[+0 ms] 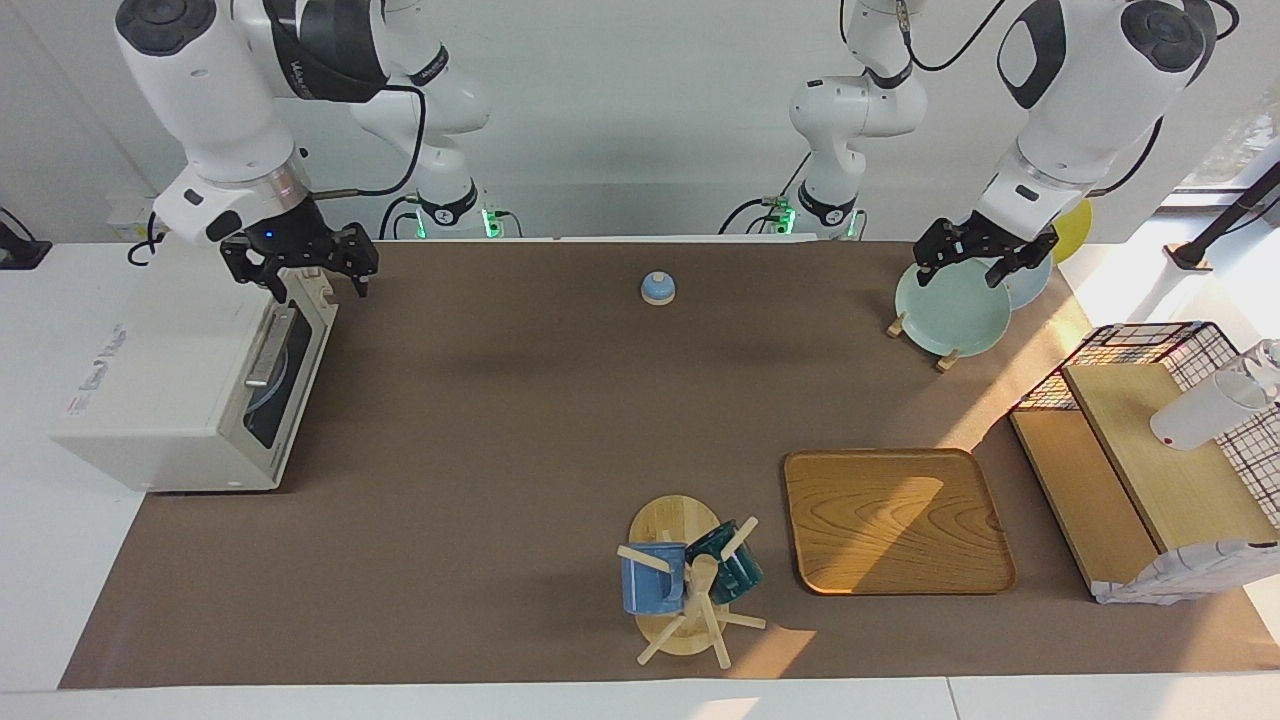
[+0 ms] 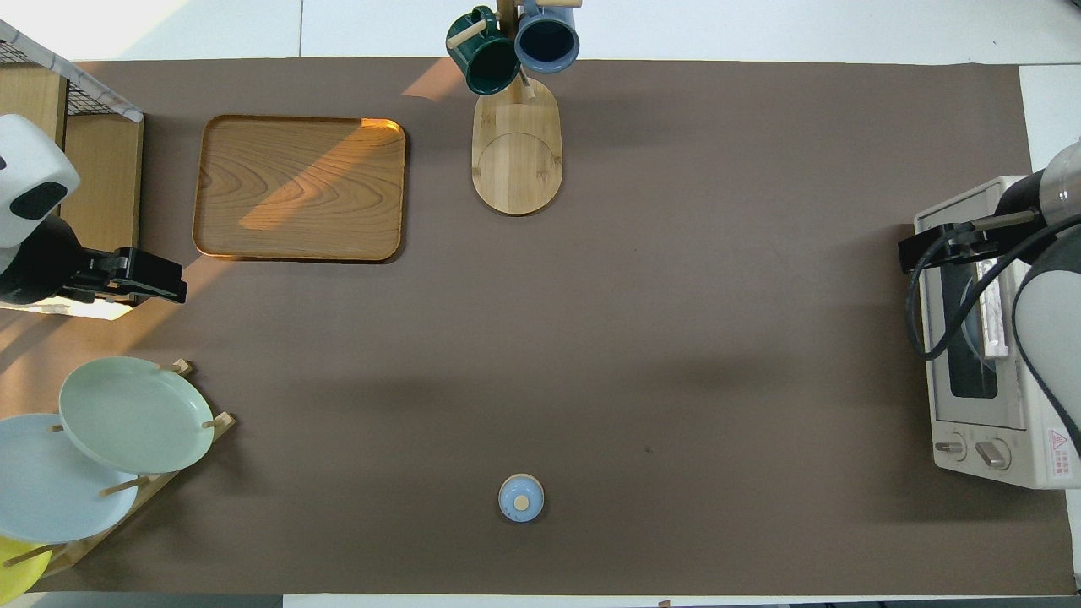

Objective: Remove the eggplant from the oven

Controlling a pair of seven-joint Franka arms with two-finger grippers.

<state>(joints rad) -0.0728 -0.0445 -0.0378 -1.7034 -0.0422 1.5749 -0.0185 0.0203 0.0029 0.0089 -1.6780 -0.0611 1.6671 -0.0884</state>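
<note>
Facing view, oven: the oven (image 1: 180,385) sits at the tabletop (image 1: 500,420) edge at the right arm's end, its door shut and the handle (image 1: 268,347) running along the door's top.
Facing view, eggplant: not visible; judging by the task, it is inside the oven, though the dark glass shows only a pale round shape.
Facing view, right tool: the right tool (image 1: 312,278) hangs over the oven's corner nearest the robots, fingers spread apart, pointing down.
Facing view, left tool: the left tool (image 1: 965,268) waits over the plates (image 1: 950,312) near the corner at the left arm's end; its fingers look apart.
Overhead view, right arm: the forearm crosses over the oven top, with the tool at the door's top edge.
Overhead view, advice: the door should come first; centre the spread fingers on the bar, close squarely, then swing the door down along its hinge arc, not straight out.
</note>
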